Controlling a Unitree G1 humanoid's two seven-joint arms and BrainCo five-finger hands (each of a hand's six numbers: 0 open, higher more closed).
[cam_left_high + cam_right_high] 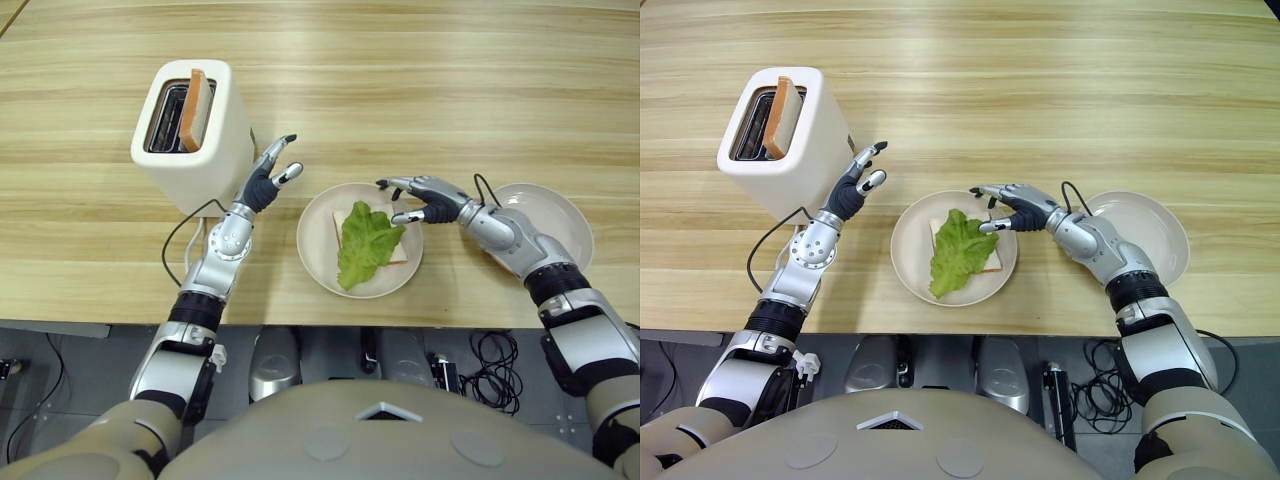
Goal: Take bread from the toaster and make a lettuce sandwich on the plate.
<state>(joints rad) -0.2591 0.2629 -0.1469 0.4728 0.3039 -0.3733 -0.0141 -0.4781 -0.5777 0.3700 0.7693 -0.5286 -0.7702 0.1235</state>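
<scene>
Right eye view: more plate beyond right hand.

Two plates, two slices, one toaster, lettuce

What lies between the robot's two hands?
The plate, carrying a bread slice topped with a lettuce leaf, lies between the left hand and the right hand; both eye views show it.
</scene>
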